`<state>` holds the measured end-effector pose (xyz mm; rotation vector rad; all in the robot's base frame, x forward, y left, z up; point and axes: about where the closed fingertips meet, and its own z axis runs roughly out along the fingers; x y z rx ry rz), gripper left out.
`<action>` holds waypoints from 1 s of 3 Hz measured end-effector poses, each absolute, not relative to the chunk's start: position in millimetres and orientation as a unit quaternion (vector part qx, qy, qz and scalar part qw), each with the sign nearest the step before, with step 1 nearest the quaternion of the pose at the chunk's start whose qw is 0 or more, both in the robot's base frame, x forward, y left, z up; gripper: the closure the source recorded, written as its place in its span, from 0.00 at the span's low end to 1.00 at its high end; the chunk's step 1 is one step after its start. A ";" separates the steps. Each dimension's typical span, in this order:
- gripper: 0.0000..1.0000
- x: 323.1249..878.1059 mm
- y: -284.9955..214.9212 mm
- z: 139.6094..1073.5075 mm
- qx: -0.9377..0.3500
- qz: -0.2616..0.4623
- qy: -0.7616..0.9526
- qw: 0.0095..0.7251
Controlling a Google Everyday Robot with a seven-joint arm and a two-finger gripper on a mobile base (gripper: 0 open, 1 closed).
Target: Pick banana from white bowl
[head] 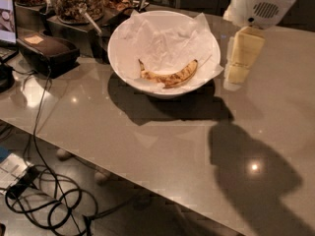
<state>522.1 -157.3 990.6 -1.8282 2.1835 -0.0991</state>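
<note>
The banana (170, 75), curved and yellow with heavy brown spotting, lies in the front half of the white bowl (118, 58). The bowl is lined with crumpled white paper and stands on the grey table (147, 146). My gripper (237, 72) hangs cream-coloured under its white wrist housing (258, 4). It is just to the right of the bowl's rim, above the table and outside the bowl. It holds nothing that I can see.
Glass jars of snacks (74, 1) and dark trays stand behind the bowl at the back left. A black box (47, 53) and a laptop screen (6, 14) sit at the left. Cables (44, 200) lie on the floor below the table's front edge.
</note>
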 end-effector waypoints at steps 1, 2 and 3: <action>0.00 546.7 -132.6 989.2 -0.665 -0.045 0.733 0.137; 0.00 567.9 -115.4 983.0 -0.687 -0.049 0.714 0.128; 0.00 585.3 -105.2 978.3 -0.698 -0.048 0.704 0.123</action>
